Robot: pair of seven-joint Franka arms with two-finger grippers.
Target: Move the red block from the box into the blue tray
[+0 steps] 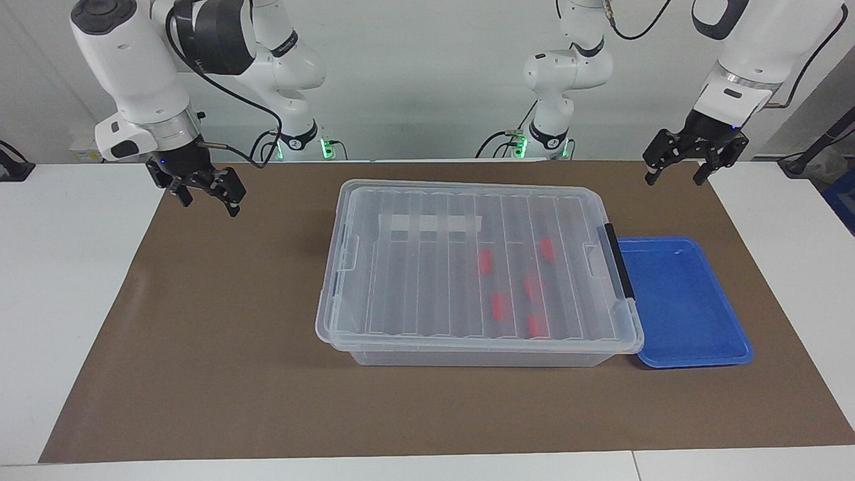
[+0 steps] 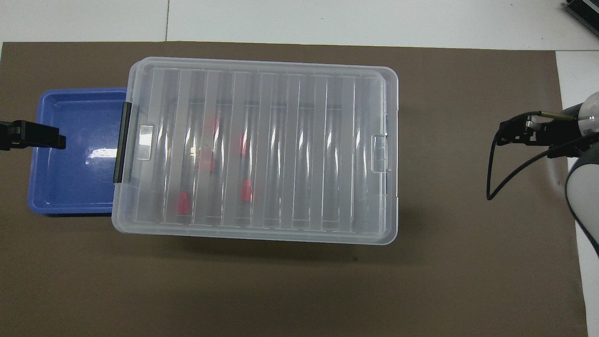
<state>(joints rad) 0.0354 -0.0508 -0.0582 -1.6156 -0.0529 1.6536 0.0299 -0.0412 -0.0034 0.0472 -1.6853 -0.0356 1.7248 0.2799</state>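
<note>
The box (image 1: pixel 414 280) is a clear bin with its ribbed lid shut, in the middle of the brown mat; it also shows in the overhead view (image 2: pixel 299 140). Several red blocks, such as one (image 1: pixel 485 261) and another (image 2: pixel 183 203), lie inside it under the lid, toward the left arm's end. The blue tray (image 1: pixel 681 300) lies empty against that end of the box, and also shows from overhead (image 2: pixel 75 178). My left gripper (image 1: pixel 674 177) hangs open and empty in the air over the tray's outer edge. My right gripper (image 1: pixel 209 204) hangs open and empty over the mat at the right arm's end.
A black latch clip (image 1: pixel 618 260) holds the lid at the tray end. A white light reflection (image 1: pixel 431 222) is on the lid. The brown mat (image 1: pixel 220 334) covers the white table.
</note>
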